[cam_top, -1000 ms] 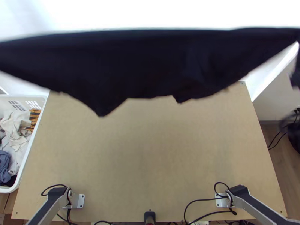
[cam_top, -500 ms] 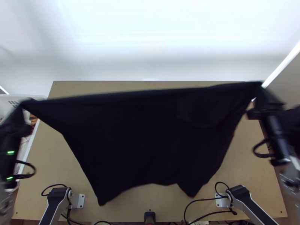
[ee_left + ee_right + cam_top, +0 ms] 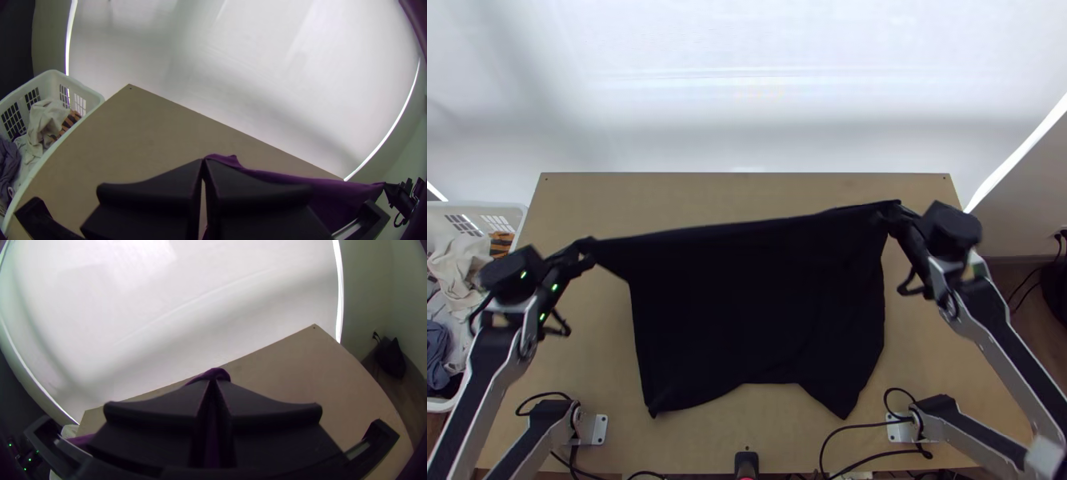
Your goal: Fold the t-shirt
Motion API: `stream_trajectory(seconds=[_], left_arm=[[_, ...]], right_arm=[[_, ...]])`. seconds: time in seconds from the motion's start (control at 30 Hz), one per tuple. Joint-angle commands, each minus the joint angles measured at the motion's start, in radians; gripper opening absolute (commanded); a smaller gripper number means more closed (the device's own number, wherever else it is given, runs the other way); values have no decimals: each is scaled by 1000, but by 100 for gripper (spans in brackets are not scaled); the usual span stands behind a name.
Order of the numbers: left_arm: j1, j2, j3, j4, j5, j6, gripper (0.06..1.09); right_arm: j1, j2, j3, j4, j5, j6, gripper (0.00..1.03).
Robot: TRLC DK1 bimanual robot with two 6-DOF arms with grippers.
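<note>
Held up by two corners above the wooden table (image 3: pixel 747 189), the dark shirt (image 3: pixel 747 300) spreads wide between my two arms, its upper edge drawn into a long, shallow slope in the top view. My left gripper (image 3: pixel 585 248), on the basket's side of the table, is closed on one end of that edge; its wide fingers (image 3: pixel 153 191) meet at the tips in the left wrist view, with cloth running out past them. My right gripper (image 3: pixel 891 213) has the other end, farther up the table, a small fold of cloth bulging beyond its closed fingers (image 3: pixel 278 418). The shirt's lower part reaches down toward the near edge, ending in two points with a shallow notch between them (from my remote seat, I cannot tell how much of it touches the wood). Beside the table, the white basket (image 3: pixel 487 206) holds a jumble of clothes (image 3: pixel 457 268), one piece striped orange and black.
</note>
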Motion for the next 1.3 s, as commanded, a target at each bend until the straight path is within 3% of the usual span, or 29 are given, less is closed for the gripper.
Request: stream_trajectory(seconds=[0.0, 0.13, 0.47, 0.67, 1.27], left_arm=[[12, 148, 64, 54, -9, 5, 10], [21, 346, 178, 64, -11, 5, 10], [-2, 585, 271, 152, -3, -21, 10], [12, 749, 371, 152, -20, -38, 10], [18, 1078, 701, 35, -70, -43, 10]], right_arm=[[-44, 105, 109, 34, 26, 60, 3], [-76, 217, 192, 31, 26, 86, 3], [-79, 421, 233, 31, 25, 171, 3], [-95, 576, 307, -9, 22, 172, 3], [-119, 907, 555, -135, 11, 215, 3]])
